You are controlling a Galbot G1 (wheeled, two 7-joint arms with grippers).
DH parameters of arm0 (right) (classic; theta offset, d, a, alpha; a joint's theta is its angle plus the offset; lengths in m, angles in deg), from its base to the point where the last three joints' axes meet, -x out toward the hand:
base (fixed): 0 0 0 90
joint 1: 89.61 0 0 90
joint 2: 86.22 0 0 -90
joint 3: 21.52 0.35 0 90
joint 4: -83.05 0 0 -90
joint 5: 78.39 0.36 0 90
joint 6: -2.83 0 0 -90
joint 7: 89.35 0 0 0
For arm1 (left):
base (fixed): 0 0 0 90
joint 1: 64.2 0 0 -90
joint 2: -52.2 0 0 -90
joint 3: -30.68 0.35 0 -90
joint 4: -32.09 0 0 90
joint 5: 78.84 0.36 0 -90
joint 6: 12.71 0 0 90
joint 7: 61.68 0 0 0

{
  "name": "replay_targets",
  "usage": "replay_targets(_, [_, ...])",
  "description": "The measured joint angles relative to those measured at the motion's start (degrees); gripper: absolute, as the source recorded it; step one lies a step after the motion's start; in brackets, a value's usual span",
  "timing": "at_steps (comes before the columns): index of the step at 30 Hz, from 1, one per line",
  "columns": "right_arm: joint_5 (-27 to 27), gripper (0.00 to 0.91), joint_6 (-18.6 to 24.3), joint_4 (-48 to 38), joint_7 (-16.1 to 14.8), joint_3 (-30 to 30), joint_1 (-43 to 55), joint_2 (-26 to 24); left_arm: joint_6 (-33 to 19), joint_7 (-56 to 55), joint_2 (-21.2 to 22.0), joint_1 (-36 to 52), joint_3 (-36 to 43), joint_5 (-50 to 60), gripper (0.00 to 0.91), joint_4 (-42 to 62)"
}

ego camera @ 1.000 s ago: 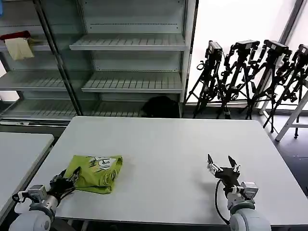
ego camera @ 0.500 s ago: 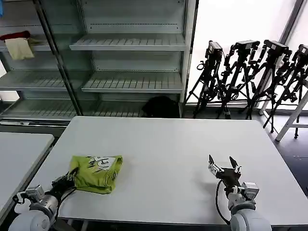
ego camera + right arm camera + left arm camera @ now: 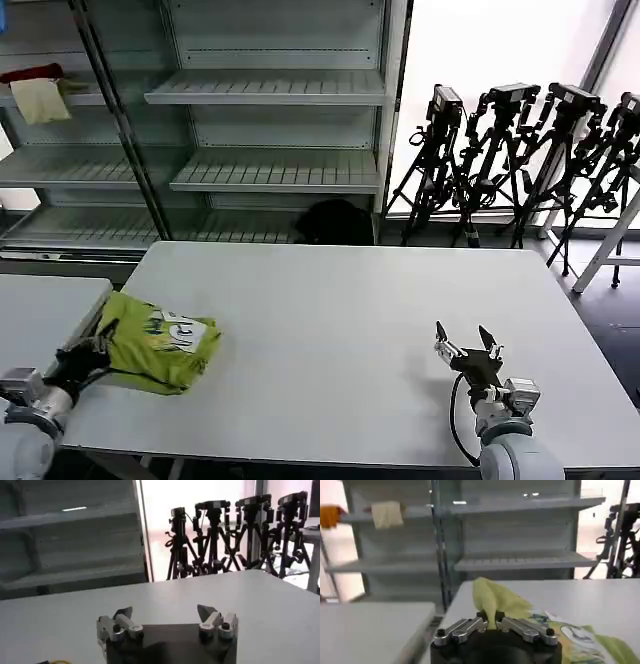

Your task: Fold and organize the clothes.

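The clothes, a folded lime-green T-shirt (image 3: 158,342) with a whitish print facing up, lie at the left edge of the white table (image 3: 340,320). My left gripper (image 3: 88,357) is shut on the shirt's near-left edge, beside the table's left side. In the left wrist view a ridge of green fabric (image 3: 489,600) rises from between the closed fingers of the left gripper (image 3: 489,621). My right gripper (image 3: 466,345) rests open low over the table's front right, nothing between its fingers (image 3: 121,616); the same right gripper (image 3: 165,616) stands over bare tabletop.
A second white table (image 3: 40,310) adjoins on the left with a narrow gap. Grey shelving (image 3: 270,130) stands behind, holding cream and red cloths (image 3: 38,92) at upper left. Black tripods (image 3: 520,150) cluster at the back right.
My left gripper has pulled the shirt leftward to the table's left edge, lifting its near side. The right arm has stayed where it was.
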Motion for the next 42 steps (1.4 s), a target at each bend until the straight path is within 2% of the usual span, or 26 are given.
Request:
replay_targets(9, [0.72, 0.907, 0.64, -0.71, 0.05, 0.70, -0.30, -0.56, -2.16, 1.95, -8.15, 0.09, -5.63, 10.41, 0.000, -2.99])
replay_targets(15, [1.41, 0.907, 1.45, -1.66, 0.07, 1.37, -0.83, -0.92, -4.31, 3.48, -10.17, -1.32, -5.22, 19.86, 0.000, -7.06])
replay_targets(19, [1.83, 0.907, 2.17, -2.53, 0.16, 2.00, -1.45, -1.36, -7.29, 3.53, -8.25, -3.36, -0.87, 28.67, 0.000, -8.67])
replay_targets(24, [2.34, 0.907, 2.79, -3.31, 0.20, 2.66, -2.14, -1.90, -11.50, 2.42, -2.69, -4.76, 8.18, 39.46, 0.000, -8.00])
replay_targets(28, [2.39, 0.907, 2.98, -3.29, 0.16, 3.11, -2.55, -2.42, -12.61, 0.97, 1.03, -4.79, 15.44, 44.13, 0.000, -8.00])
replay_targets(32, [2.28, 0.907, 2.73, -2.63, 0.16, 3.17, -2.41, -2.44, -11.63, -0.91, 3.17, -3.48, 21.61, 44.43, 0.010, -9.43])
replay_targets(42, [0.84, 0.907, 1.34, -0.93, 0.07, 1.81, -1.74, -1.49, -5.08, -6.44, 6.00, -0.29, 32.34, 36.46, 0.030, -11.73])
